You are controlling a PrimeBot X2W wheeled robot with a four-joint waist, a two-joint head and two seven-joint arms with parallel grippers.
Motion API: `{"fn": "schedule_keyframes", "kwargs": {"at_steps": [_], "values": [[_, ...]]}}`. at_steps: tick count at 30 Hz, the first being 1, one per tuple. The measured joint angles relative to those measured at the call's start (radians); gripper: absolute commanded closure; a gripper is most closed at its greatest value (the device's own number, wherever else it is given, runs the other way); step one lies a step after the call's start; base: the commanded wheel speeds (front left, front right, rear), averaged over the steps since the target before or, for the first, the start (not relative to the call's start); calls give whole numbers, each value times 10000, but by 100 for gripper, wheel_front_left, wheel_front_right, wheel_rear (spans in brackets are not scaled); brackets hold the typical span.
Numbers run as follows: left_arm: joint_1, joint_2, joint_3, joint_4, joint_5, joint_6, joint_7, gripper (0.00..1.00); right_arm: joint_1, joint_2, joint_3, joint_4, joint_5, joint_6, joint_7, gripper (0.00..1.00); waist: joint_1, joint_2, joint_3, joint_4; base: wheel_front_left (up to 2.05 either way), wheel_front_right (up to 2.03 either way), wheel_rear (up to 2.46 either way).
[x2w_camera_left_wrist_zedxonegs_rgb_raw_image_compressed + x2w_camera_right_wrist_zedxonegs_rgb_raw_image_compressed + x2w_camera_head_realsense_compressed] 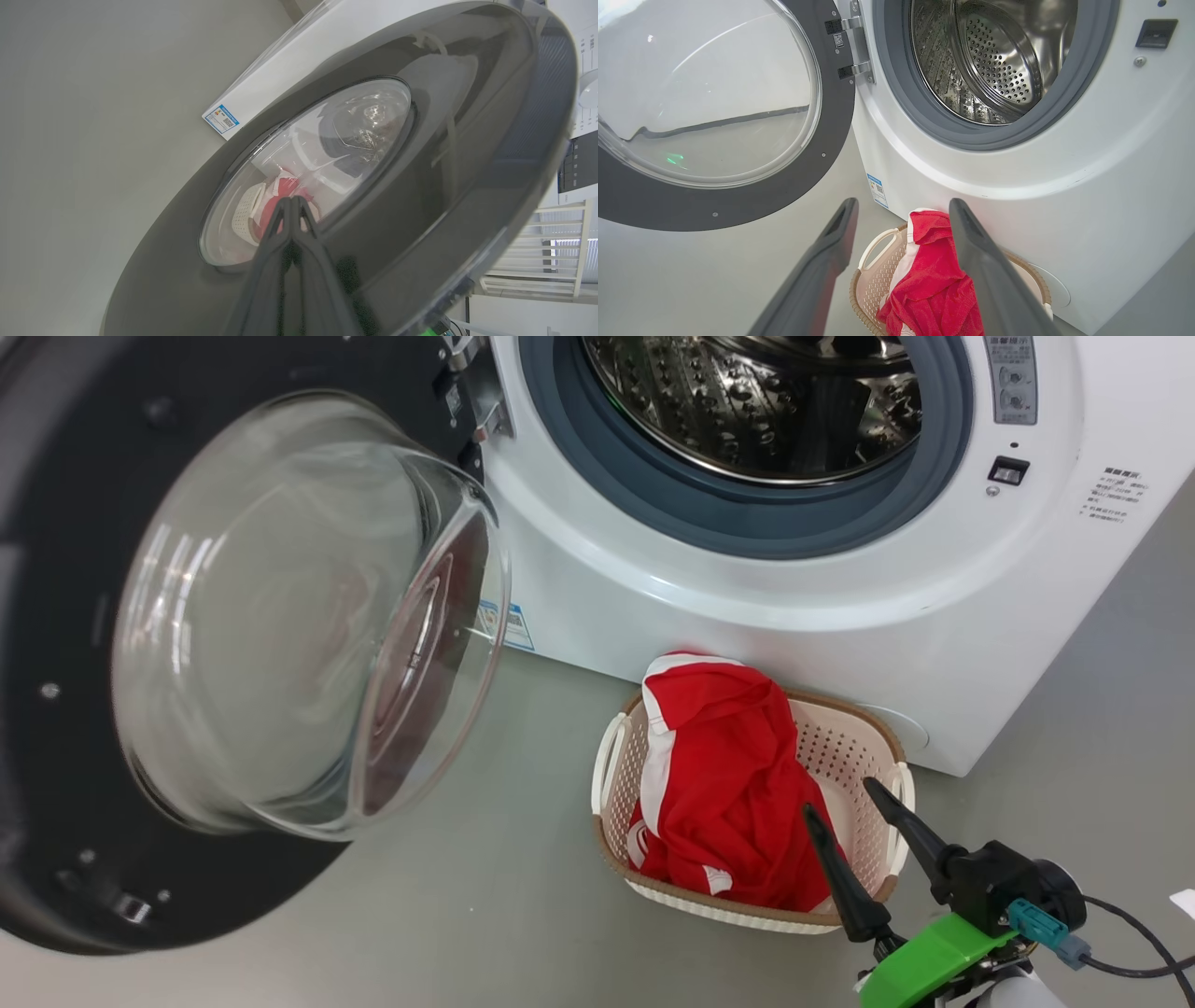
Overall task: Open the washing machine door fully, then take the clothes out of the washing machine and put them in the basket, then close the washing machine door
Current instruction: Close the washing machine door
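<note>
The washing machine [709, 588] stands with its steel drum [756, 401] bare. The washing machine door [84, 644] hangs swung out to the left, its glass bowl [308, 616] bulging toward the machine. Red clothes [728, 784] with white trim lie heaped in the basket [840, 747] on the floor in front of the machine. My right gripper [836, 798] hovers open just over the basket's near right side, nothing between its fingers; the right wrist view shows the clothes [929, 289] below them. My left gripper [292, 201] is shut, its tips short of the door's outer glass [327, 154].
Grey floor [467, 905] spreads between the door and the basket. A blue label sticker [512, 627] sits low on the machine's front. A white slatted rack [556, 247] stands behind the door in the left wrist view. A cable [1139, 943] trails from my right wrist.
</note>
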Motion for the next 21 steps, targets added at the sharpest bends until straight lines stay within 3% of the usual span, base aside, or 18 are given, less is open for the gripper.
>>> {"fn": "schedule_keyframes", "kwargs": {"at_steps": [8, 12, 21], "values": [[1174, -265, -205, -2431, -706, 2, 704, 100, 291, 144, -109, -79, 15, 0, 0, 0, 0, 0, -277, -186, 0, 0, 0], [1556, -725, -330, -3534, -1080, 2, 819, 100, 302, 199, -163, -128, 33, 0, 0, 0, 0, 0, -347, -415, 0, 0, 0], [1716, -1918, -706, -4832, -1076, 4, -31, 100, 334, 324, -326, -245, 31, 0, 0, 0, 0, 0, -358, -1097, 0, 0, 0]]}}
